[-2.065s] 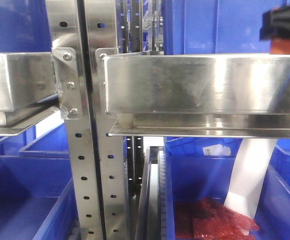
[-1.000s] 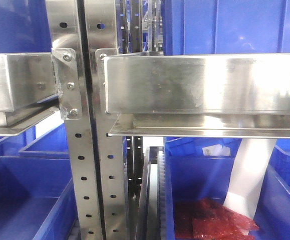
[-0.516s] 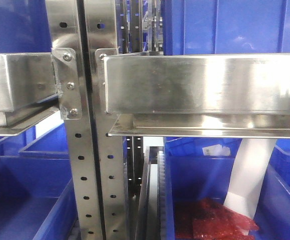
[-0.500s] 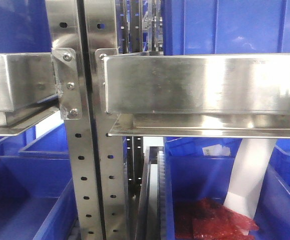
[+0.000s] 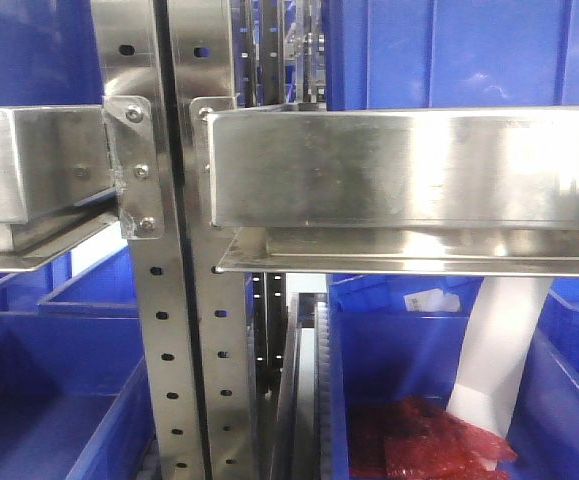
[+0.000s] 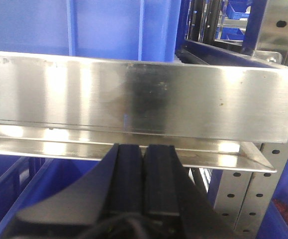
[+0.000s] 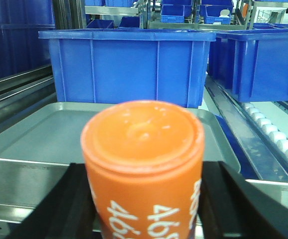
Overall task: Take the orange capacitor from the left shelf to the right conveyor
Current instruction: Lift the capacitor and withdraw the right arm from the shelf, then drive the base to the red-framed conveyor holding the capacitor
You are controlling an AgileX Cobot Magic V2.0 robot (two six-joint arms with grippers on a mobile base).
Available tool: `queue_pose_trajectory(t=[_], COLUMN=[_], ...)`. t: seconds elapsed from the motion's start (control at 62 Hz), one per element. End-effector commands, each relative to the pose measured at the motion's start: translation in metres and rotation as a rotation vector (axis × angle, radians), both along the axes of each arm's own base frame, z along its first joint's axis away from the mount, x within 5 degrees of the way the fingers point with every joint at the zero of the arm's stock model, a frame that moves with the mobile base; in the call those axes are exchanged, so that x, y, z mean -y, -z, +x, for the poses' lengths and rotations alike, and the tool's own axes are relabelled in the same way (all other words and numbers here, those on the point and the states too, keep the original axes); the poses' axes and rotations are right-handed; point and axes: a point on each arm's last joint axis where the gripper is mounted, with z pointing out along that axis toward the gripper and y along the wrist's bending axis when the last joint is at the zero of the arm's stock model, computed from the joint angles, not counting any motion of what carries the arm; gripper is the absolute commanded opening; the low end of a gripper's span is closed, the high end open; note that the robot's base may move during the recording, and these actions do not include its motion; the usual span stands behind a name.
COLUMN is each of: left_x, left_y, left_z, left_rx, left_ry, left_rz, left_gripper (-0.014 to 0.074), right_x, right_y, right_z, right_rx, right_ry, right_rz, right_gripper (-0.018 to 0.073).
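Observation:
The orange capacitor [image 7: 143, 149], printed with white "4680", fills the middle of the right wrist view. My right gripper [image 7: 144, 172] is shut on it, a black finger on each side. It hangs just in front of a shallow silver tray [image 7: 39, 134]. My left gripper [image 6: 144, 149] is shut with nothing between its pads, its tips just below a ledge of the left shelf [image 6: 134, 94]. The front view shows the shelf's steel ledges [image 5: 399, 165] and no gripper. The right conveyor is out of view.
A perforated upright post [image 5: 159, 300] splits the front view. Blue bins sit above and below the ledges; the lower right bin holds red plastic bags [image 5: 424, 445] and a white slip [image 5: 499, 350]. Behind the tray stands a blue bin [image 7: 129, 64], with a white roller track [image 7: 278, 139] at right.
About two seconds ago a black gripper with something orange showed at the front view's top right; it has left that view. Nothing has visibly moved in the last second.

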Motion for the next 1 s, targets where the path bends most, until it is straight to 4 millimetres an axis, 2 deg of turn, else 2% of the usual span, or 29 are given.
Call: queue_pose_trajectory(t=[0.0,0.984], left_x=[-0.0005,-0.0005], left_y=[-0.0096,-0.0096], left_z=[-0.0012,-0.0012], left_rx=[0.097,0.097], left_ry=[-0.004,-0.004], left_rz=[-0.012,-0.012], left_gripper=[-0.0127,-0.0127], right_x=[-0.0003,-0.0002], right_y=[-0.0158,-0.0152], right_z=[-0.0011,-0.0009], right_rx=[0.100,0.093], right_ry=[-0.005,-0.003], right_rz=[-0.009,-0.009], right_gripper=[0.0123,0.0123])
